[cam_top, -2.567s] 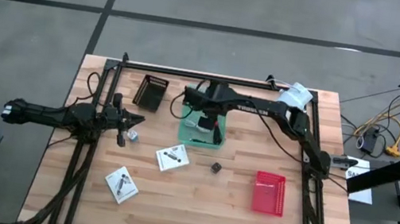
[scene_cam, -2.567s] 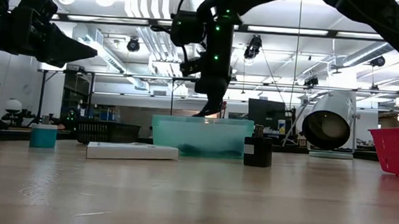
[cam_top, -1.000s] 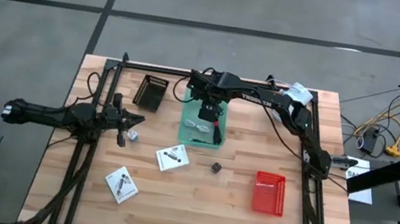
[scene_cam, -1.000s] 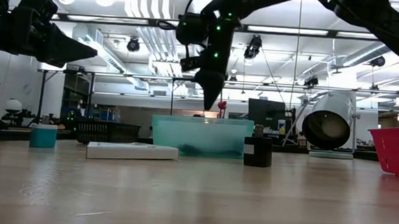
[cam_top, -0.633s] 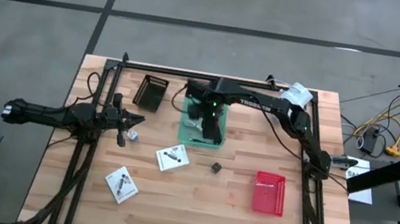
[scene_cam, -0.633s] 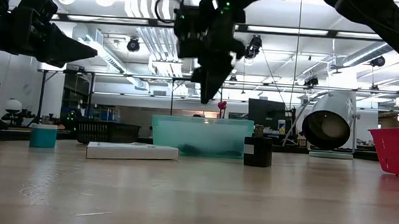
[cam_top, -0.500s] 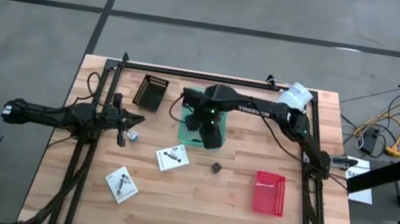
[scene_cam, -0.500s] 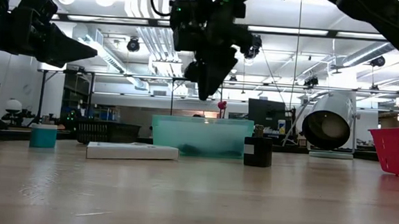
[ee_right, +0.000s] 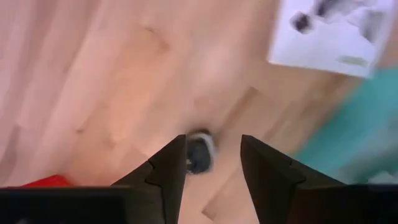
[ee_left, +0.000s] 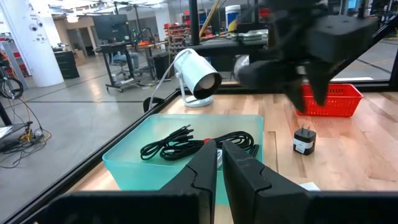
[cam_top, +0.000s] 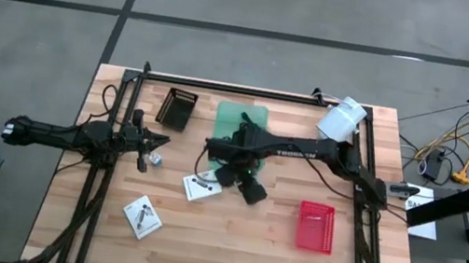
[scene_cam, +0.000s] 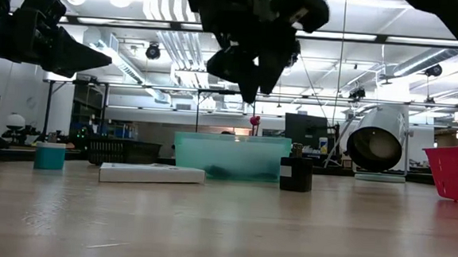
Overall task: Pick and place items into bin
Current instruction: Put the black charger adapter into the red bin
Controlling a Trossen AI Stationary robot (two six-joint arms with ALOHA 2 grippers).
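The teal bin (cam_top: 241, 119) stands mid-table at the far side; black coiled cables (ee_left: 186, 140) lie in it. A small dark cube (ee_right: 199, 154) stands on the wood just near of the bin. One white packet (cam_top: 198, 186) lies to its left, a second (cam_top: 142, 217) closer to the near edge. My right gripper (ee_right: 211, 155) hangs open above the cube, pointing steeply down, touching nothing; in the low view this gripper (scene_cam: 251, 92) is well above the table. My left gripper (ee_left: 219, 163) waits shut at the table's left, level, holding nothing.
A red basket (cam_top: 315, 226) sits right of the cube. A large white cylinder (cam_top: 342, 118) lies at the far right corner, and a black slotted box (cam_top: 176, 108) left of the bin. A small teal cup (scene_cam: 50, 156) shows in the low view.
My right gripper has swung from above the bin toward the table's near edge, over the dark cube, staying at about the same height. It has rolled about its own axis and tipped on the way. The things on the table have kept their places.
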